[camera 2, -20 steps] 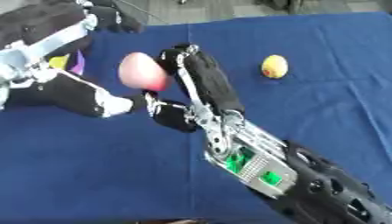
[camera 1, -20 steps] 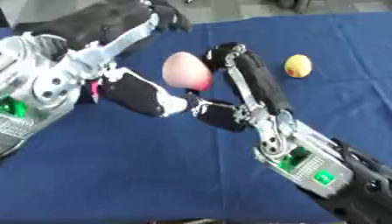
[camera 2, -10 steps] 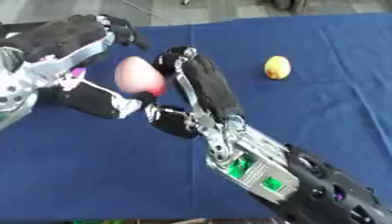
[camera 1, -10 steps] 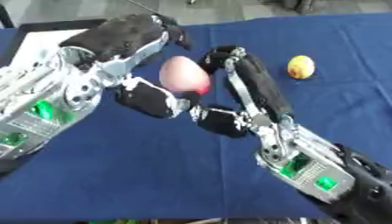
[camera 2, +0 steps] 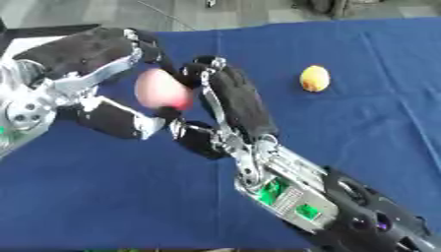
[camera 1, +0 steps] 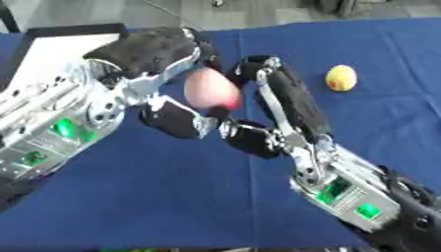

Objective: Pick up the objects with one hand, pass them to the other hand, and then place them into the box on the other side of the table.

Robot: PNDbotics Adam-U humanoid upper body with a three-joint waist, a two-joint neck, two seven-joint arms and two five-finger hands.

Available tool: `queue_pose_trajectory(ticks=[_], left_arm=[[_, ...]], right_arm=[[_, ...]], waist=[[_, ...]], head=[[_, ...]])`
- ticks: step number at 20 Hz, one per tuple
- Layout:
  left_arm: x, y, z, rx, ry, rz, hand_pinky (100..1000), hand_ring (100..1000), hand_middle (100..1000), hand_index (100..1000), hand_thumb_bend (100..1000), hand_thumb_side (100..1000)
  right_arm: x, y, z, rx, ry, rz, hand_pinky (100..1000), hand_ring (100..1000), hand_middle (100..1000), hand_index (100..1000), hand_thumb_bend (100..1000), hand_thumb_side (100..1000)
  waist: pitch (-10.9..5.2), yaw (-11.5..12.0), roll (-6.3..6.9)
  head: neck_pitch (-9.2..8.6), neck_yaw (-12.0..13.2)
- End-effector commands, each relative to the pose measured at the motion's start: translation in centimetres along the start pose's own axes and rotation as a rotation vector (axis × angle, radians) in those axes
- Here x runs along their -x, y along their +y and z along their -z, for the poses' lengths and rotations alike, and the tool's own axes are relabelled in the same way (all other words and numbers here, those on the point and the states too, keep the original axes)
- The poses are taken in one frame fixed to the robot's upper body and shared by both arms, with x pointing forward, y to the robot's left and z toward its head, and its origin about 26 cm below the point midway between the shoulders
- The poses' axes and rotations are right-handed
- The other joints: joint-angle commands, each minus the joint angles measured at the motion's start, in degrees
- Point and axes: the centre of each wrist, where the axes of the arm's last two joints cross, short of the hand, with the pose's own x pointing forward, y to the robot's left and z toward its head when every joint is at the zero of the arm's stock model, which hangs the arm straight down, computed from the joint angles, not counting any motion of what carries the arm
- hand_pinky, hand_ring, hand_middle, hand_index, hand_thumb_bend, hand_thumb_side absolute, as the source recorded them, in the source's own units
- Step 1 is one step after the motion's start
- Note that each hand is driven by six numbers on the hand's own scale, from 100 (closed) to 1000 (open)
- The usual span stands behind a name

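Observation:
A pink-red round fruit (camera 1: pixel 210 89) hangs above the blue table, caught between both hands. My left hand (camera 1: pixel 153 50) comes in from the left; its fingers curl over the fruit's top and its thumb (camera 1: pixel 176 120) sits under it. My right hand (camera 1: pixel 289 101) rises from the lower right, its fingers lying against the fruit's right side with the tips bent over at the top. Its thumb (camera 1: pixel 250 140) is just below the fruit. A yellow fruit (camera 1: pixel 341 77) lies on the cloth at the far right, apart from both hands.
A box (camera 1: pixel 51 49) with a black rim and pale inside stands at the far left corner, partly behind my left arm. The blue cloth (camera 1: pixel 172 197) covers the table; its far edge runs along the top of the views.
My left hand has moved in and wrapped further over the pink fruit. The right hand has kept its place against it. The yellow fruit has not moved.

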Motion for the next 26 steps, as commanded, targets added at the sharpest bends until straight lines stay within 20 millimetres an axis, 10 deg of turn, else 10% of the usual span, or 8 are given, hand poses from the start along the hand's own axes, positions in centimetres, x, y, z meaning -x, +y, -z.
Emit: queue_pose_trajectory(ticks=[1,8,12,17,26], left_arm=[[1.5,0.1,0.5,0.005,0.074,0.03,732,647,549,552,124,330],[1.7,0.1,0.5,-0.034,0.089,0.027,692,545,405,430,147,259],[2.0,0.5,0.0,-0.074,0.096,0.021,680,532,391,442,203,202],[3.8,1.0,-1.0,-0.139,0.158,0.011,677,533,403,467,245,166],[10.2,0.7,-3.2,-0.219,0.342,-0.019,680,544,451,506,287,145]], right_arm=[[-0.8,-0.7,0.1,0.041,-0.04,-0.001,703,590,451,502,100,100],[-0.8,-0.5,-0.1,0.025,-0.032,-0.034,715,613,499,554,122,100],[-0.7,-0.4,-0.3,-0.005,-0.042,-0.068,748,727,649,708,477,100],[-0.4,-0.5,-0.4,-0.094,-0.064,-0.155,801,826,793,858,351,366],[0.4,-1.3,-0.2,-0.106,-0.073,-0.204,811,837,806,865,321,381]], waist=[[-0.73,-0.1,-0.02],[-0.73,-0.1,-0.09],[-0.77,-0.1,-0.15],[-0.83,-0.2,-0.18],[-0.7,-0.9,-0.44]], head=[[-0.6,0.0],[-0.41,-0.3],[-0.33,-0.4],[-0.35,-0.3],[-0.26,-0.2]])
